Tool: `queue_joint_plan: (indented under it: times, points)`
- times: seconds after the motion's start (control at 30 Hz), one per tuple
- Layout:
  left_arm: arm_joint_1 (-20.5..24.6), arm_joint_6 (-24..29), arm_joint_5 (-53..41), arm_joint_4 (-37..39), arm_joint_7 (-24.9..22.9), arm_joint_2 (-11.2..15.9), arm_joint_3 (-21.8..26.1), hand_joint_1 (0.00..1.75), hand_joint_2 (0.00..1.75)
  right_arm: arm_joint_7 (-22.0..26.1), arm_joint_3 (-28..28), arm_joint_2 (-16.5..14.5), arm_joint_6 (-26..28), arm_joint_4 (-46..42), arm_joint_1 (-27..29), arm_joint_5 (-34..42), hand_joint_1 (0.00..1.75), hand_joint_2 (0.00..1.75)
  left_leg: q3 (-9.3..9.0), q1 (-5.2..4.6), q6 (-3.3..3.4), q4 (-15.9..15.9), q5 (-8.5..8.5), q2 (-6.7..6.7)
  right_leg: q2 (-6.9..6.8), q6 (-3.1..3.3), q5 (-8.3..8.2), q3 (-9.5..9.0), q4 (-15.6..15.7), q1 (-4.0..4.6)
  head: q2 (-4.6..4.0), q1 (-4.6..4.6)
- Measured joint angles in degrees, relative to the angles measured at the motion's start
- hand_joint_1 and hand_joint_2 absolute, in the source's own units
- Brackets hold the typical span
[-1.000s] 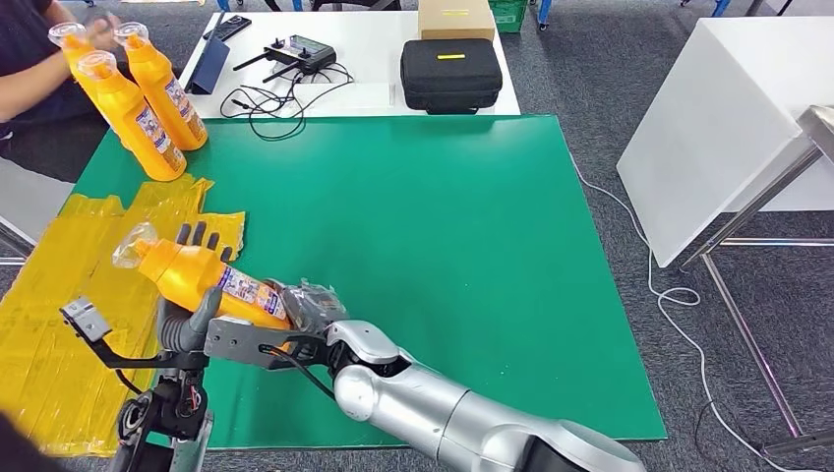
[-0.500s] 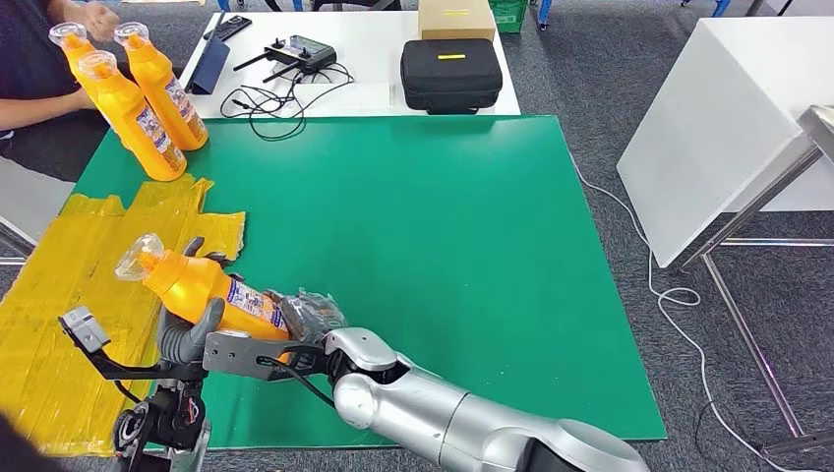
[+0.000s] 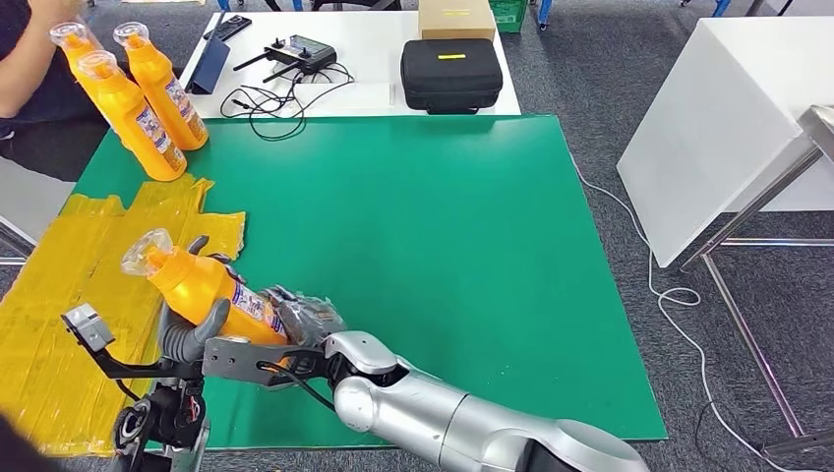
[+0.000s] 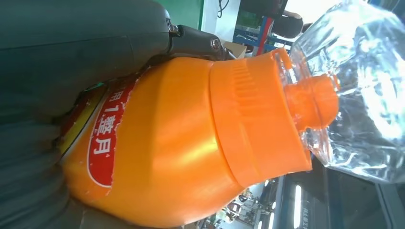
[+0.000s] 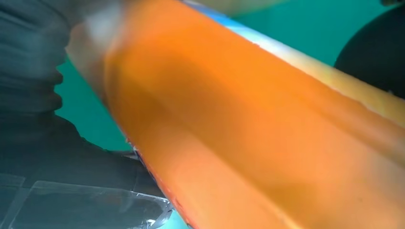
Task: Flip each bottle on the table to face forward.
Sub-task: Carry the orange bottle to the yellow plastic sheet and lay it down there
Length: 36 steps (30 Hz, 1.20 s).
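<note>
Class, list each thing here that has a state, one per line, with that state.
Held bottle: tilted, off the table, clear cap on.
Three far bottles: upright, capped.
Left hand: grips held bottle.
Right hand: holds the bottle's base.
Black case: closed.

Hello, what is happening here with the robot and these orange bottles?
The robot holds one orange bottle tilted above the near left part of the green table. Both robot hands are on it: the left robot hand grips its body and the right robot hand holds its base end. Three more bottles stand upright at the far left corner, beside a person's arm. Yellow sheeting lies along the left edge.
</note>
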<state>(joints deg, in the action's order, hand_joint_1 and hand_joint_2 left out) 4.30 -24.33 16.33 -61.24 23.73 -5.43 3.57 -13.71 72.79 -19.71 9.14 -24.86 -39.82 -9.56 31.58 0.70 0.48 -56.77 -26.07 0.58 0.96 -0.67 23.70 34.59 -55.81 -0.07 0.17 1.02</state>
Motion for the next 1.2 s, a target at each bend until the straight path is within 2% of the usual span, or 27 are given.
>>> queue_joint_plan:
  times: [0.1,0.2,0.27,0.33,0.4,0.53,0.6,0.67,0.77,0.87,0.97,1.03,1.13,1.2]
  points:
    - [0.0,5.7,-5.4,-0.6,1.3,0.4,0.0,1.75,1.75,3.9,-0.2,-0.1,4.3,0.2,-0.5,0.5,0.0,0.0,0.01,0.01,0.0,0.0,0.0,0.0,0.01,0.0,-0.01,0.0,0.0,0.0,0.0,0.01]
    - [0.2,15.0,-13.8,-1.6,3.1,1.2,1.1,1.75,1.75,10.6,-3.0,0.0,9.0,0.6,-1.6,-0.3,0.0,0.0,0.0,0.02,0.0,0.0,0.01,0.03,0.0,-0.01,-0.01,0.0,0.0,0.01,-0.01,-0.01]
    - [0.2,19.4,-18.6,-2.2,3.6,1.8,2.7,1.75,1.75,13.4,-7.0,0.3,10.3,0.3,-2.3,-3.3,0.0,0.0,-0.03,0.02,-0.01,0.0,0.01,0.01,0.01,-0.01,-0.01,-0.01,0.0,0.01,-0.01,0.01]
    - [0.2,23.5,-23.0,-2.7,4.1,2.3,4.4,1.75,1.75,14.0,-11.5,0.9,10.3,-0.7,-2.4,-7.7,0.0,0.0,-0.04,0.02,-0.01,0.0,0.02,0.01,0.01,-0.01,-0.01,-0.01,0.0,0.02,0.0,0.0]
    - [0.2,31.0,-29.9,-3.4,4.5,2.7,5.9,1.75,1.75,14.2,-16.3,1.6,10.0,-2.7,-1.5,-12.7,0.0,0.0,-0.03,0.02,-0.01,0.0,0.02,0.04,0.0,-0.01,-0.01,-0.02,0.0,0.02,0.0,0.0]
    - [0.6,50.8,-47.2,-3.7,4.8,3.9,8.3,1.75,1.75,14.9,-27.3,3.6,6.6,-10.0,2.0,-21.8,0.0,0.0,-0.01,0.01,-0.01,0.0,0.02,0.04,-0.01,-0.01,-0.01,-0.01,0.0,0.01,-0.01,-0.01]
    - [1.5,58.5,-56.2,-3.2,5.8,4.6,9.7,1.75,1.75,15.5,-32.1,4.4,4.9,-13.4,3.8,-24.2,0.0,0.0,0.01,0.0,0.0,0.0,0.01,0.05,-0.01,-0.01,-0.01,-0.01,0.0,0.01,-0.01,0.0]
    - [2.9,62.9,-69.6,-2.8,8.6,4.3,13.4,1.75,1.75,16.3,-36.0,4.9,3.7,-15.7,5.2,-25.5,0.0,0.0,0.01,-0.01,0.0,0.0,0.01,0.08,-0.01,-0.01,-0.01,-0.01,0.0,0.01,0.0,0.0]
    - [5.2,64.3,-90.7,-2.8,11.8,2.9,20.8,1.75,1.75,17.9,-40.0,5.2,2.8,-17.3,6.2,-26.0,0.0,0.0,-0.02,-0.02,0.0,0.0,0.01,-0.04,0.07,-0.02,-0.03,-0.01,0.0,-0.01,0.0,0.0]
    - [6.7,64.4,-100.0,-2.6,8.6,2.4,25.3,1.75,1.75,19.4,-42.1,5.4,2.4,-17.5,6.7,-25.5,0.0,0.0,-0.09,-0.01,0.0,0.0,0.0,-0.2,0.23,-0.03,-0.07,0.0,0.0,-0.01,0.0,0.02]
    - [7.2,64.0,-104.2,-1.8,1.3,2.7,25.4,1.75,1.75,20.3,-43.0,5.6,2.2,-17.5,6.9,-25.0,0.0,0.0,-0.09,0.02,-0.01,0.0,0.01,-0.1,0.22,-0.02,-0.06,0.0,0.0,0.02,0.0,0.01]
    - [7.2,63.7,-105.4,-0.5,-5.4,3.7,22.9,1.75,1.75,20.8,-43.1,5.6,2.1,-17.5,7.0,-24.5,0.0,0.0,-0.09,0.04,-0.01,0.0,0.01,-0.08,0.22,-0.02,-0.06,0.0,0.0,0.03,0.0,0.01]
    - [7.5,64.1,-106.1,3.5,-16.0,6.1,16.1,1.75,1.75,21.2,-43.1,5.7,1.7,-17.5,7.1,-24.1,0.0,0.0,-0.09,0.04,-0.01,0.0,0.01,-0.1,0.22,-0.02,-0.06,0.0,0.0,0.03,0.0,0.01]
    - [7.9,64.3,-106.2,6.4,-19.8,7.3,11.6,1.75,1.75,21.1,-43.1,5.7,1.2,-17.6,7.1,-24.1,0.0,0.0,-0.08,0.02,-0.01,0.0,0.01,-0.09,0.22,-0.02,-0.06,-0.01,0.0,0.02,0.0,0.0]
